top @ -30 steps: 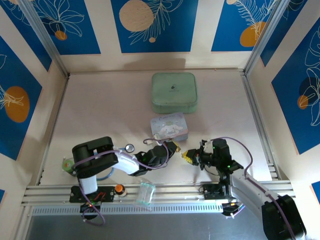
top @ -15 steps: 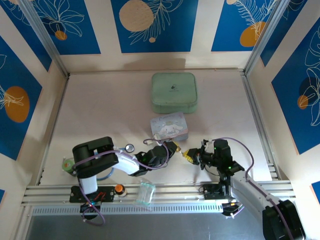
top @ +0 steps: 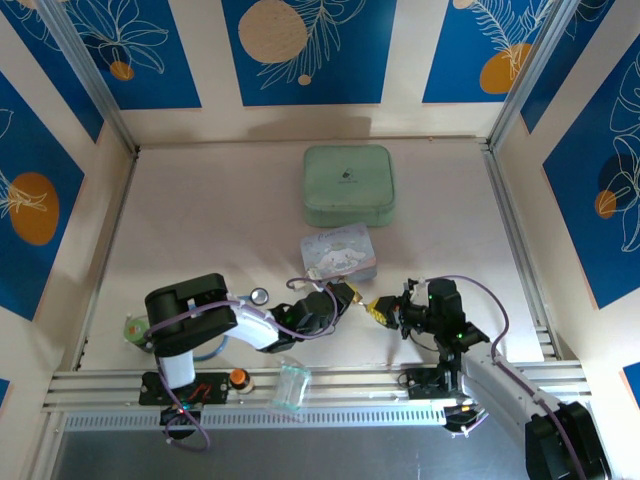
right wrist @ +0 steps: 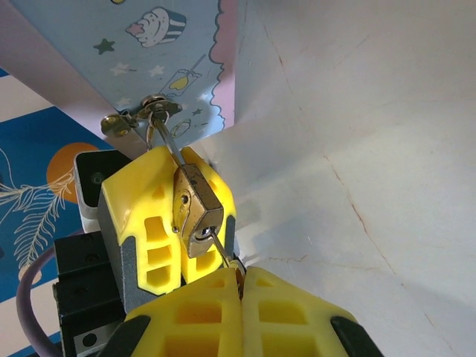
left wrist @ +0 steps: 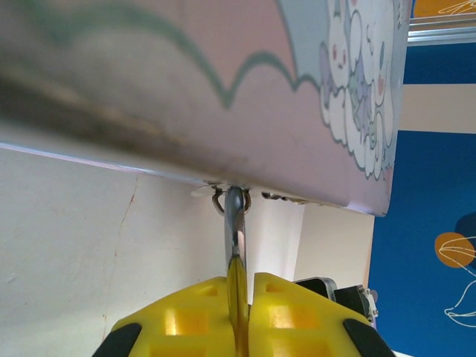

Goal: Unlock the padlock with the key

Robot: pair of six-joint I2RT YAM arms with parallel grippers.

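The padlock [right wrist: 195, 212] hangs off the hasp [right wrist: 137, 119] of the cartoon tin [top: 340, 255], about 5 o'clock from it, pinched flat by the left gripper [left wrist: 238, 286]. I'd guess light, rigid and slick, so grip the flat faces. It's a little brass block with a thin silver shackle [right wrist: 165, 137]. The key [right wrist: 220, 249], thin silver, meets its keyhole from 5 o'clock, nipped tight in the right gripper [right wrist: 239, 282].

Small brass padlock [right wrist: 195, 212], tilted, its thin silver shackle hooked through the latch of the tin [right wrist: 186, 59], body pinched between my left fingers [right wrist: 141, 216]. Thin silver key [right wrist: 222, 253] seated in the keyhole at its lower end, clamped in my right fingers [right wrist: 193, 312].
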